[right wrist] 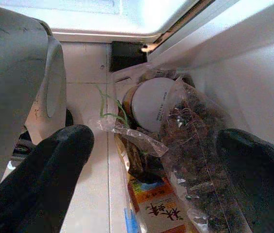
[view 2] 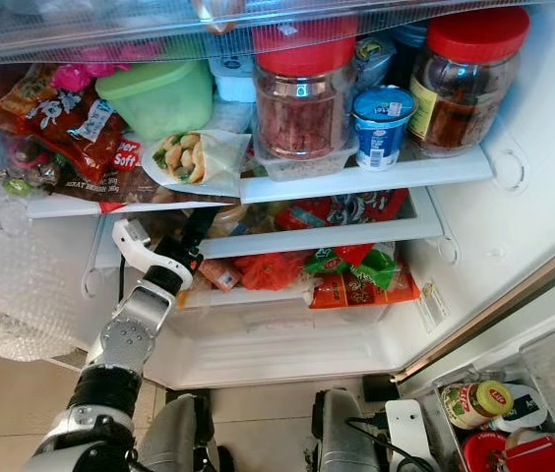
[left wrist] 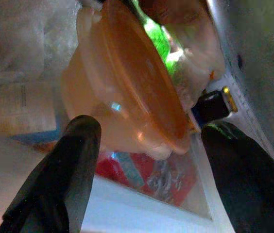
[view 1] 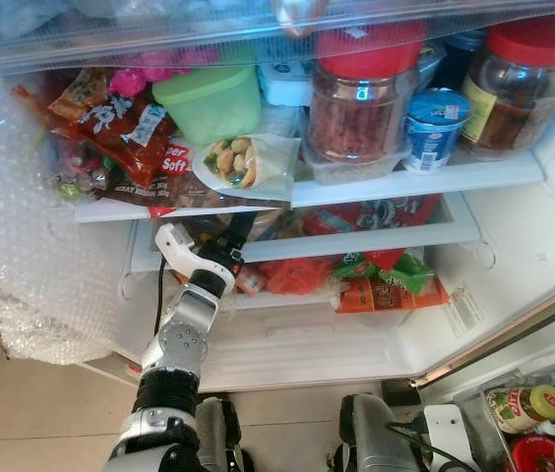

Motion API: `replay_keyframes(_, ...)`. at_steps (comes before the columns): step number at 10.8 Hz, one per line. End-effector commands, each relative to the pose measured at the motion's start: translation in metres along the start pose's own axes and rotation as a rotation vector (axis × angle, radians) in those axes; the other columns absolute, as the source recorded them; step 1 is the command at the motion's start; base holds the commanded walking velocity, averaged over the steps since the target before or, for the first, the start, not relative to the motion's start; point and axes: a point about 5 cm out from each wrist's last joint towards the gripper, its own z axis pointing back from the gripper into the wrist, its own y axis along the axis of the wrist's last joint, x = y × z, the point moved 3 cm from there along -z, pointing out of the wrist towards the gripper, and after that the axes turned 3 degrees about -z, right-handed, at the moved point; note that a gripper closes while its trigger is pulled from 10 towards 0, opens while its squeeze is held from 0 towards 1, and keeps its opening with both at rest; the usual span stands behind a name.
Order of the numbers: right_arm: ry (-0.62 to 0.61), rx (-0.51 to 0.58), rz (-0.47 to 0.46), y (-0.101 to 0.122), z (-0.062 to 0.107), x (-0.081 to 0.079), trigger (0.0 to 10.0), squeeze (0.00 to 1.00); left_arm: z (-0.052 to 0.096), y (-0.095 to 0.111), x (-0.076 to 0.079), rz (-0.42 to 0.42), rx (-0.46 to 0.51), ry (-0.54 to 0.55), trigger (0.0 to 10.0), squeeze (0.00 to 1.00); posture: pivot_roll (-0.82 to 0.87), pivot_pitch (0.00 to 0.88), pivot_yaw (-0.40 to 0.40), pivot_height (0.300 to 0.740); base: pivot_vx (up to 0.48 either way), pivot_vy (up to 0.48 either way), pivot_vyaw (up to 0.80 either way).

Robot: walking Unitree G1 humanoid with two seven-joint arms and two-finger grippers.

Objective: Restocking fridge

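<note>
1. Fridge [view 1: 514, 246] open, shelves packed.
2. Left gripper [view 1: 235, 236] reaches into the middle shelf, under the top shelf's front edge, left part of the fridge.
3. Left wrist view: left gripper's fingers [left wrist: 74, 160] spread apart, nothing clamped; an orange tub [left wrist: 127, 97] sits tilted just ahead between them. Touching or not, cannot tell.
4. In the head views the tub is mostly hidden behind the gripper; pale bit visible beside the finger.
5. Top shelf: green box [view 1: 209, 101] at left-centre, bag of wraps [view 1: 243, 162] in front of it, red snack bags [view 1: 110, 128] far left.
6. Big red-lid jar [view 1: 361, 98] centre, yogurt cup [view 1: 435, 128] beside it to the right, second red-lid jar [view 1: 524, 84] far right.
7. Lower shelf: red bag [view 1: 297, 275], green packs [view 1: 386, 270], orange cartons [view 1: 386, 295] at the front.
8. Bubble wrap [view 1: 31, 246] hangs over the fridge's left side.
9. Right gripper [right wrist: 151, 170] in its wrist view: fingers apart, holding nothing, pointed down at a door bin with a white-lid jar [right wrist: 151, 102] and a clear bag [right wrist: 195, 145] of dark stuff.
10. Tile floor [view 1: 22, 393] below.
</note>
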Motion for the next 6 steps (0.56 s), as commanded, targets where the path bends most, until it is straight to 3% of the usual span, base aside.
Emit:
replay_keyframes(1,-0.005,-0.034,-0.015,-0.011,0.002,0.001,10.0,0.00,0.012,-0.001,-0.008,-0.040,-0.020,0.024,10.0,0.00,-0.13,0.196,0.094,0.627,0.000,0.000,0.00)
replay_keyframes(4,-0.002,-0.035,-0.012,-0.011,0.002,0.001,10.0,0.00,0.033,-0.002,-0.001,-0.110,-0.058,-0.020,10.0,0.00,-0.12,0.197,0.094,0.627,0.000,0.000,0.00)
replay_keyframes(5,-0.001,-0.033,-0.011,-0.011,0.002,0.001,10.0,0.00,0.039,-0.003,0.004,-0.165,-0.072,-0.036,10.0,0.00,-0.12,0.196,0.094,0.627,0.000,0.000,0.00)
replay_keyframes(6,0.000,-0.032,-0.011,-0.011,0.002,0.001,10.0,0.00,0.048,0.000,0.005,-0.289,-0.070,-0.025,10.0,0.00,-0.12,0.194,0.094,0.627,0.000,0.000,0.00)
